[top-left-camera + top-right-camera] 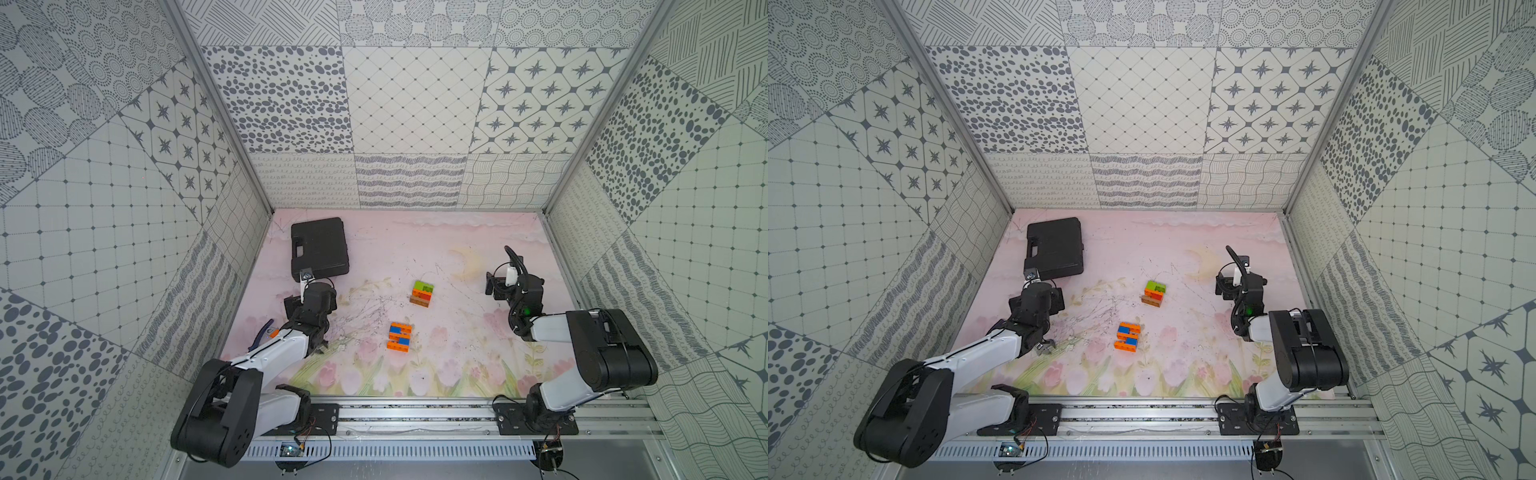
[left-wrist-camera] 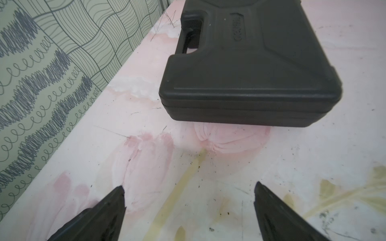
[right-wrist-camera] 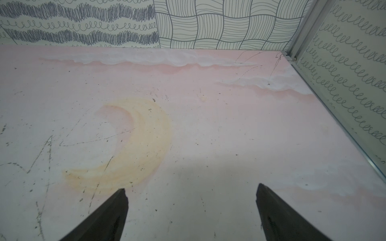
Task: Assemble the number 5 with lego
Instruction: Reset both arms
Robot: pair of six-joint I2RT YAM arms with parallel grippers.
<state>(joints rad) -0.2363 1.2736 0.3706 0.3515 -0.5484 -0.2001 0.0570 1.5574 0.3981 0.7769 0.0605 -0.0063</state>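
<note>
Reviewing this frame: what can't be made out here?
Orange-and-blue lego figure and green-orange-brown lego stack: seen in the top views only, too small to tell whether the bricks are joined; absent from both wrist views.
Blue-handled tool: in a top view, mostly hidden by the left arm.
Black case: shut, contents hidden; cut off by the left wrist view's edge.

The black case (image 2: 250, 73) is matt, finely grained plastic, the lego (image 1: 399, 336) smooth bright plastic, the desk (image 3: 208, 125) a matt printed sheet scuffed with scratches, and the frame rail (image 1: 415, 415) bare metal.
</note>
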